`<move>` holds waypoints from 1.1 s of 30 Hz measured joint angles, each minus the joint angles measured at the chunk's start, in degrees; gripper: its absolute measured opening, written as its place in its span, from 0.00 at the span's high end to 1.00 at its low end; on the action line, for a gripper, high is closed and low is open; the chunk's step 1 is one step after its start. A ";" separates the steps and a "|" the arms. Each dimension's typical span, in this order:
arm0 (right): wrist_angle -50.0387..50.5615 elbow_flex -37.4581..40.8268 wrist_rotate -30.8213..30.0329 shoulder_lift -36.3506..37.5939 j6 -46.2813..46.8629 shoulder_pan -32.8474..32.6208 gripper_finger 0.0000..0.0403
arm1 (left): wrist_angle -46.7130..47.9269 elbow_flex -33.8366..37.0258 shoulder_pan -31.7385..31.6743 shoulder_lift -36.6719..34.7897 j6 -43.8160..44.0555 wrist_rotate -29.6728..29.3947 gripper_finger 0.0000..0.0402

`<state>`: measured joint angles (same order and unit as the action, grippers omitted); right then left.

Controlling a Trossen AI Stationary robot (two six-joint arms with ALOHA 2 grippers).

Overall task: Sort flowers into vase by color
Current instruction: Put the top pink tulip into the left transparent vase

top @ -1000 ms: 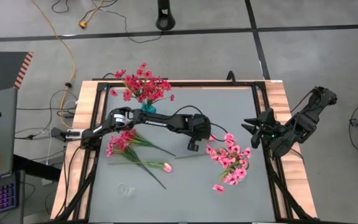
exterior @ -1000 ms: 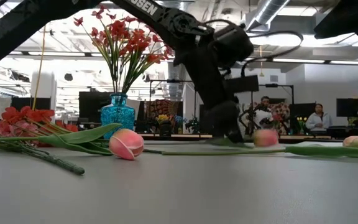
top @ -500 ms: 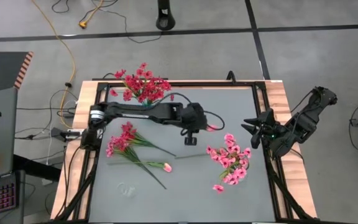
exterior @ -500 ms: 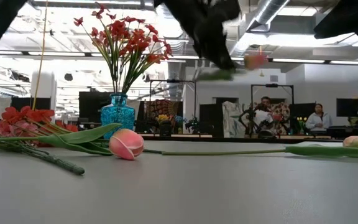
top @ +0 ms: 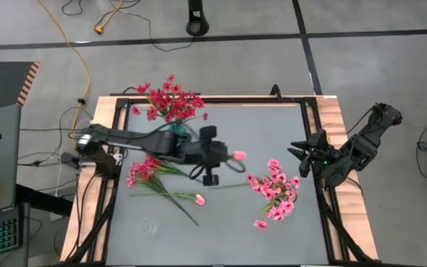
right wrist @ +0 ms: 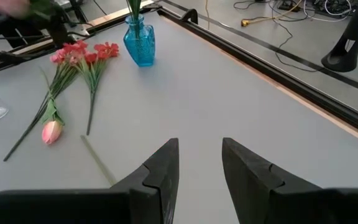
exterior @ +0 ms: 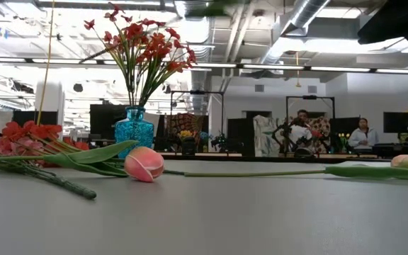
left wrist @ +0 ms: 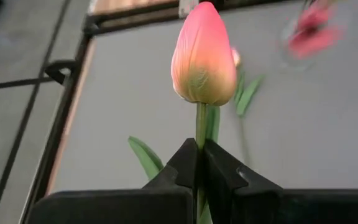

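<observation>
- The grey worktop (top: 273,133) has a black frame and pale wooden side rails, and stands on a grey floor crossed by dark lines, with a yellow cable (top: 73,37) trailing beyond it.
- From table height the room behind shows white ceiling ducts, strip lights, dark monitors and two seated people (exterior: 364,134) far off.
- A blue glass vase (exterior: 134,127) stands near the worktop's far edge; it holds a spray of deep red flowers on green stems (exterior: 142,44), upright and fanning out.
- A clear glass vessel (top: 150,225) lies near the front edge – what is in it cannot be told.
- Loose red sprigs with long green stems (top: 145,170) lie on the worktop in front of the blue vase, and a pink tulip bud (top: 199,199) rests just beside their stem ends.
- A cluster of lighter pink flowers (top: 276,189) lies well apart, toward the right side.
- The left pincer (top: 212,159) hangs above the middle of the worktop, clamped tight on the thin green stem of a pink-and-peach tulip bud (left wrist: 203,56) – the bud stands clear above the fingertips (left wrist: 219,168), a leaf beside it.
- The right pincer (right wrist: 199,163) waits at the worktop's right edge, fingers parted with a clear gap and nothing between them.
</observation>
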<state>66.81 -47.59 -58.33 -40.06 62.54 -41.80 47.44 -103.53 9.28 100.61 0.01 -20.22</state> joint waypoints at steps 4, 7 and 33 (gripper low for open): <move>0.00 0.00 0.02 -0.94 0.00 0.00 0.63 | 1.65 0.00 6.53 -4.07 6.31 -8.46 1.00; 0.01 0.00 0.02 -2.17 0.00 0.00 0.63 | 3.85 -0.02 12.82 -6.28 12.13 -18.41 1.00; -3.43 0.02 -0.15 -7.63 -0.05 0.70 0.63 | 7.15 7.15 42.81 -7.67 53.68 -60.90 1.00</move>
<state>63.37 -47.57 -58.48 -47.70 62.49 -41.10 54.59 -96.38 52.09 92.95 53.69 -81.12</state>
